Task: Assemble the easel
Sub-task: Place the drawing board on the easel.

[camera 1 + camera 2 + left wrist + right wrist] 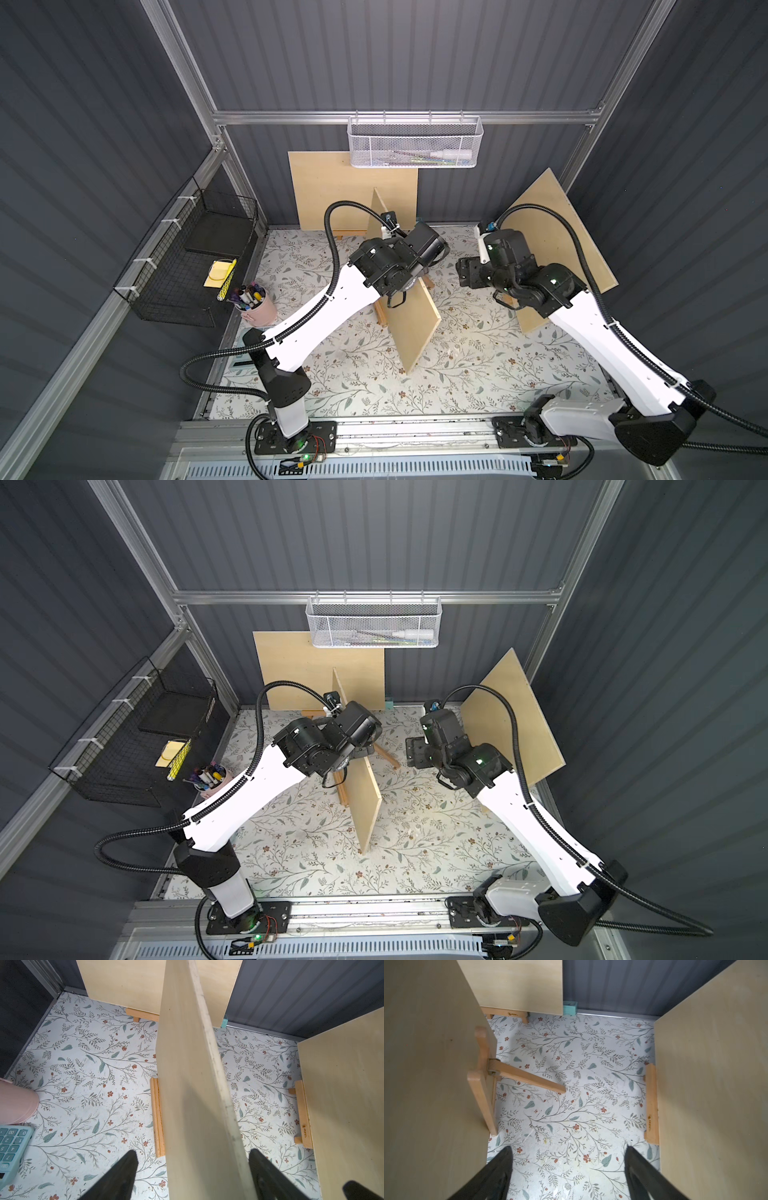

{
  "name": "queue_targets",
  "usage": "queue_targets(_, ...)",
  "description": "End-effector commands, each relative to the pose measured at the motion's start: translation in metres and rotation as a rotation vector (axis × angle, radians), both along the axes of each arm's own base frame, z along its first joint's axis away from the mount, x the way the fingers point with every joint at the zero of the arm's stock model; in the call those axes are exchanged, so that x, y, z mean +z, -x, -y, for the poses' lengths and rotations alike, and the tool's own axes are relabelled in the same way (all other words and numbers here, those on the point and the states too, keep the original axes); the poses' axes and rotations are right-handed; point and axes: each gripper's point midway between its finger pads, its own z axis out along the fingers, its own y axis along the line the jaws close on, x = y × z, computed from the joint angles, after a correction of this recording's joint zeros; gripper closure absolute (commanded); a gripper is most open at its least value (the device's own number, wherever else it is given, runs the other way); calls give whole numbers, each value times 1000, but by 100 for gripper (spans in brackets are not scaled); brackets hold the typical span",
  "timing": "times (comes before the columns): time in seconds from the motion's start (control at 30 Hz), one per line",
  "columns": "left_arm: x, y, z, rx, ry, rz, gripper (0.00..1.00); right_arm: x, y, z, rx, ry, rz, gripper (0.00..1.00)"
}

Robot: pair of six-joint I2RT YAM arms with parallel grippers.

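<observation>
Left tool (192, 1152): fingers (122, 1174) spread, 1 on each side of centre board (187, 1084). Clear gap on 1 side; contact on the other cannot be resolved. Board is not pinched. It stands nearly upright on easel ledge (157, 1118), mid surface (478, 365).

Right tool (569, 1148): spread, nothing between its fingers, over bare surface between centre board and right board (716, 1084).

Easel rear leg (529, 1080) is splayed out on the right-arm side of centre board, foot on surface.

Back board (328, 187) sits on its own easel at the back wall.

Pink pen cup (259, 307) and calculator (12, 1147) sit at the left edge.
</observation>
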Motion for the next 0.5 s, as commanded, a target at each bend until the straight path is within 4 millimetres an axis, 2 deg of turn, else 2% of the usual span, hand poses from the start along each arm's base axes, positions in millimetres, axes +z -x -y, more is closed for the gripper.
queue_targets(0.0,18,-12,3,-22,-4,71,7,7,-2,11,-13,23,13,16)
queue_targets(0.07,25,-16,9,-42,16,110,1,4,-7,16,-32,21,7,16)
queue_targets(0.2,39,-27,20,-81,85,179,0,1,-16,23,-65,-10,-19,16)
queue_targets(0.3,57,-32,22,-95,102,246,0,4,-19,32,-94,-2,-8,15)
queue_targets(0.4,84,-34,9,-72,80,337,0,6,-22,48,-137,2,-8,15)
queue_targets(0.47,101,-35,-16,-17,10,401,0,3,-24,61,-174,7,-13,14)
